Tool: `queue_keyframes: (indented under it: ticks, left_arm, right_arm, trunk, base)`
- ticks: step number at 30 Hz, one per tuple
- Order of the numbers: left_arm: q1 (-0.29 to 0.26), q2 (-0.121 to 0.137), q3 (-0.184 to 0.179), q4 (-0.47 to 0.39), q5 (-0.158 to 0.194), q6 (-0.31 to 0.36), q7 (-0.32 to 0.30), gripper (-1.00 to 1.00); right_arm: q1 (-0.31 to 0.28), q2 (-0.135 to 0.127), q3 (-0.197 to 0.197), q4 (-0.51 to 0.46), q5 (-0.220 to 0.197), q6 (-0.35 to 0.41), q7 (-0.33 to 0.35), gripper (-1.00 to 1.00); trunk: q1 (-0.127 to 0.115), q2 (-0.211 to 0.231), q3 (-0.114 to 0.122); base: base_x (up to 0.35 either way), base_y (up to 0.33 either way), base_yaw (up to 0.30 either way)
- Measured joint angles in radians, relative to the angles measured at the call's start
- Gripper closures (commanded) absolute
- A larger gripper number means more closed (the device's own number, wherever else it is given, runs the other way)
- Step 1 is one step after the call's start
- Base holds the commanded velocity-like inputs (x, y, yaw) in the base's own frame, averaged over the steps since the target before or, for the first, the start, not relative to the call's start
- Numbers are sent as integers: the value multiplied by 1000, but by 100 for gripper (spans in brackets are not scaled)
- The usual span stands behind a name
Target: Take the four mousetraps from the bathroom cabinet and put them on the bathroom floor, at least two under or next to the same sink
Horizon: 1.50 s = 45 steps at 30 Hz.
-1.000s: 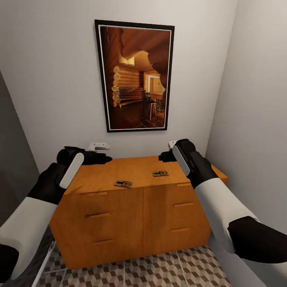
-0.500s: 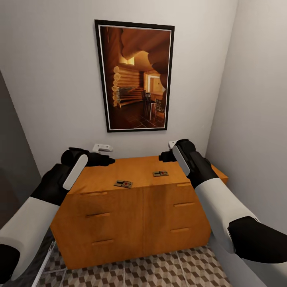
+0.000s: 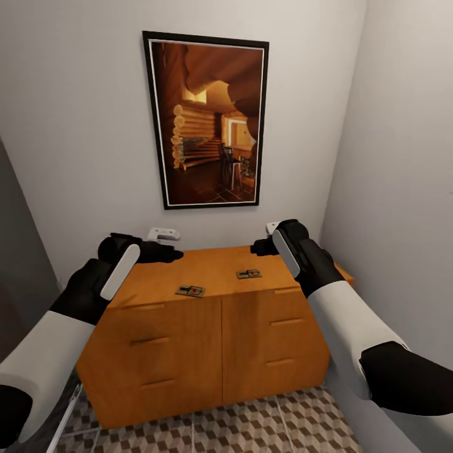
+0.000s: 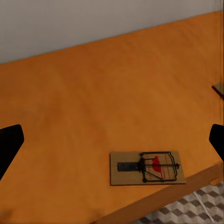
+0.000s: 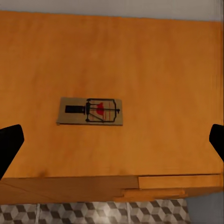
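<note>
The orange-brown cabinet (image 3: 189, 340) stands against the wall, its front panels shut. Two mousetraps lie flat on its top: one near the front edge (image 3: 190, 290) and one further right (image 3: 249, 274). My left gripper (image 3: 171, 255) hovers over the top's left rear part, open and empty. In the left wrist view the near mousetrap (image 4: 147, 167) lies on the wood between its spread fingertips (image 4: 9, 144). My right gripper (image 3: 258, 246) hangs open over the right rear part. The other mousetrap (image 5: 91, 111) shows in the right wrist view. The patterned bathroom floor (image 3: 251, 428) runs below the cabinet.
A framed picture (image 3: 207, 119) hangs on the wall above the cabinet. The white piece by the left gripper is part of the gripper itself. A side wall (image 3: 402, 189) closes in on the right and a grey panel (image 3: 19, 251) on the left.
My left gripper has moved a little right, over the cabinet top. The head view has shifted slightly, so the cabinet and picture sit a bit further left. The right arm and both mousetraps have not moved.
</note>
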Motion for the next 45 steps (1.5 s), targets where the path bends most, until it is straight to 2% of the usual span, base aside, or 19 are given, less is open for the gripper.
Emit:
queue_keyframes:
  ticks: [17,30,45]
  left_arm:
    - [0,-16,-3,0,97,0,0,-100]
    - [0,-15,-5,0,106,0,0,-100]
    - [0,-14,-7,16,103,1,1,-100]
  right_arm:
    - [0,0,0,0,3,0,-4,-100]
    - [0,0,0,0,5,0,-4,-100]
    - [0,0,0,0,6,0,-4,-100]
  trunk:
    - [0,0,8]
    - [0,0,14]
    - [0,0,15]
  base:
    - [0,0,-224]
    - [0,0,-216]
    - [67,0,-37]
